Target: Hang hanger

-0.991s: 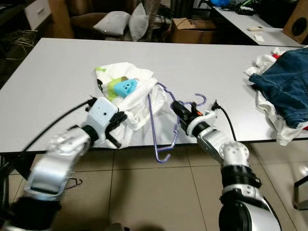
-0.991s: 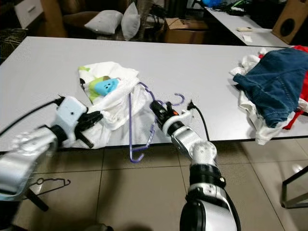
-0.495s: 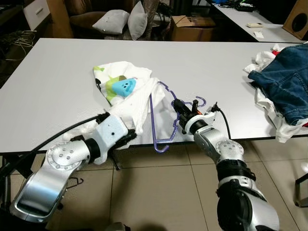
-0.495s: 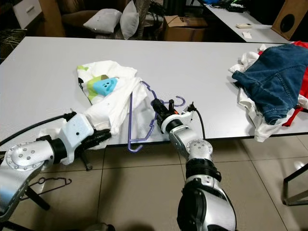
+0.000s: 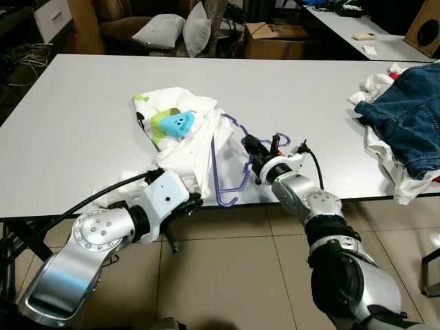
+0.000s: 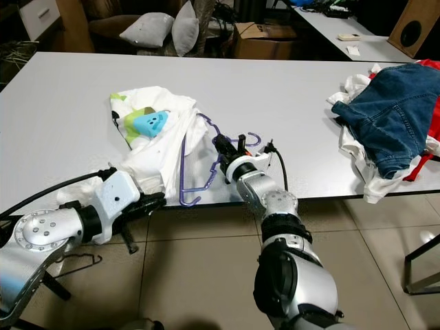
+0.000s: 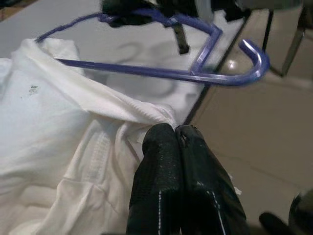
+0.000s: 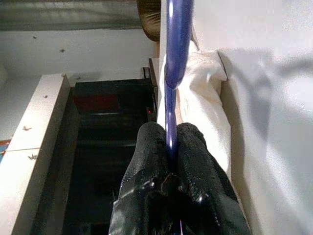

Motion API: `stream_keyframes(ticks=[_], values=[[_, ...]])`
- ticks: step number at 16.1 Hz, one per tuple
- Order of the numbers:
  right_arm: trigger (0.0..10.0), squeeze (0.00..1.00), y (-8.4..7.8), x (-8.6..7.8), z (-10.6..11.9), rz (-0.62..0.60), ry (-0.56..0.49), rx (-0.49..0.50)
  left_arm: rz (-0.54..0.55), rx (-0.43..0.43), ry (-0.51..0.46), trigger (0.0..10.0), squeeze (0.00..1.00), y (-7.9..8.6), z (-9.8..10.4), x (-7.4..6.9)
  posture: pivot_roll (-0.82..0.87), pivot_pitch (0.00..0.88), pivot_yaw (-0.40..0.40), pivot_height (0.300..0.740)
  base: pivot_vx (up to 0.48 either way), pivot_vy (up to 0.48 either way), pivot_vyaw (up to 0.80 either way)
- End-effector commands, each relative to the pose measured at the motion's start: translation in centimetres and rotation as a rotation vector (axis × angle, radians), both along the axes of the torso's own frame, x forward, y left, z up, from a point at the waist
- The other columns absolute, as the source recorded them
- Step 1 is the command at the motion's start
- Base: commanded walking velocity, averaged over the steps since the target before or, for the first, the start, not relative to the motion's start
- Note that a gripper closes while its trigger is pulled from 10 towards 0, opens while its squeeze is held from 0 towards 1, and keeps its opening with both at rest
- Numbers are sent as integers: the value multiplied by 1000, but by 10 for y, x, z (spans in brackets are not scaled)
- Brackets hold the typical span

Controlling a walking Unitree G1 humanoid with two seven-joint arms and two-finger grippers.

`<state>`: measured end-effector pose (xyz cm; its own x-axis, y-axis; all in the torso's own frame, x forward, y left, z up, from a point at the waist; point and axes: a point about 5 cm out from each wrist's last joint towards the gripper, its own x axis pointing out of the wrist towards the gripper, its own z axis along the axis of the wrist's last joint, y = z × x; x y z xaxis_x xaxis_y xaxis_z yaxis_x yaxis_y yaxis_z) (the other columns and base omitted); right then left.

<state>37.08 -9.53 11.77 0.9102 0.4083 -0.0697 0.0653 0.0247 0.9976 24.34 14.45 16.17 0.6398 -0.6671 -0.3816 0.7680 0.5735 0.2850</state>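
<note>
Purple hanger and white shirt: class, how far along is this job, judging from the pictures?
Done: the right gripper is shut on the purple hanger, and the left gripper has pinched the white shirt at the table edge. In hand: working hanger and shirt together; part of the frame lies against the cloth. Left: seating the shirt and hanging it up.

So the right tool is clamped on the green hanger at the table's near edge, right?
Not quite: the hanger is purple, not green. The right tool is clamped on it at the near edge of the table, as the right wrist view shows.
</note>
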Motion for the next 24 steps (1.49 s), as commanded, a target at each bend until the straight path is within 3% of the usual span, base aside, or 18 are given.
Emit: stream_keyframes(ticks=[1,4,6,12,15,20,24], values=[[10000,0,-10,7,9,-57,-34,-2,-24,-39,-13,0,0,-4,8,-3,189,0,-68,740,0,0,0],[10000,0,-8,7,10,-38,-35,9,60,-78,-58,0,0,3,15,2,201,0,-75,740,0,0,0],[10000,0,-3,3,6,46,-43,-50,119,-79,-148,0,0,9,24,12,203,0,-85,740,0,0,0],[10000,0,0,-18,3,271,-122,-146,76,-79,-282,0,0,-1,35,17,189,0,-95,740,0,0,0],[10000,0,-9,-32,2,338,-136,-181,78,-26,-307,0,0,2,32,20,188,0,-108,740,0,0,0],[10000,0,-45,-58,1,404,-119,-314,136,52,-325,0,0,18,22,17,163,0,-115,740,0,0,0],[10000,0,-47,-75,-3,512,-83,-369,159,70,-435,0,0,19,32,24,163,0,-138,740,0,0,0]])
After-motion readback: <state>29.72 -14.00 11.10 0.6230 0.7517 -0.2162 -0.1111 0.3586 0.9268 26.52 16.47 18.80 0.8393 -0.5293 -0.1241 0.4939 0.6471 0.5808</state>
